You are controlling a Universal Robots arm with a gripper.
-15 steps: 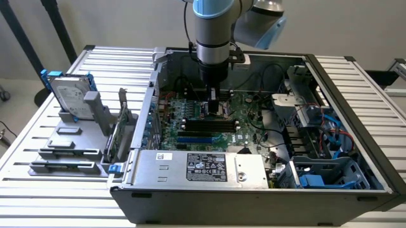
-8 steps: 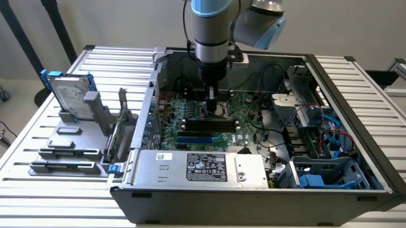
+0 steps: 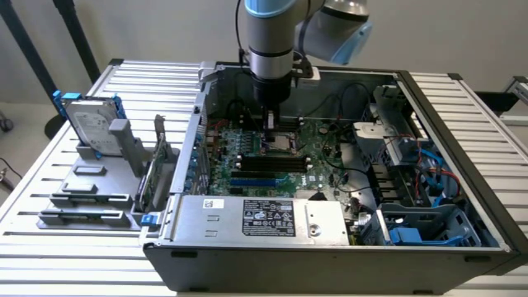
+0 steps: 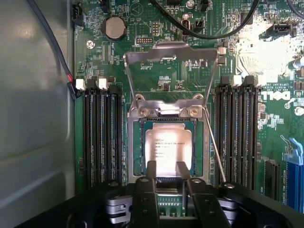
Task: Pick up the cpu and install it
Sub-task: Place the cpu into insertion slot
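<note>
Because the single arm comes straight down into the open grey metal computer case (image 3: 247,257), its black two-fingered gripper (image 4: 167,170) hangs right over the socket. The cpu (image 4: 168,147), a small flat square chip with a dull silver top, lies directly beneath and just ahead of the fingertips. That chip sits flat inside the silver-framed square socket (image 4: 135,142) on the green motherboard (image 4: 142,71), between two banks of black memory slots (image 4: 99,137). Being square, it has no long axis to speak of. What matters is that its edges run parallel with the socket frame and that the line between the two fingers (image 4: 152,170) runs along the chip's nearer edge.

The fingers stand partly open, the gap between them narrower than the chip is wide, so they do not straddle its sides. Nothing is clamped between them, and I cannot tell whether the tips touch the metal top.

The hinged silver load plate (image 4: 171,50) is swung up and back on the side of the socket away from the gripper, leaving the chip uncovered. In the exterior view the socket sits near the middle of the board. It is well apart from the large silver hard drive in its blue frame (image 3: 86,124), which stands on the slatted counter (image 3: 83,247) at that view's left. I judge the chip placed but not yet locked down.
</note>
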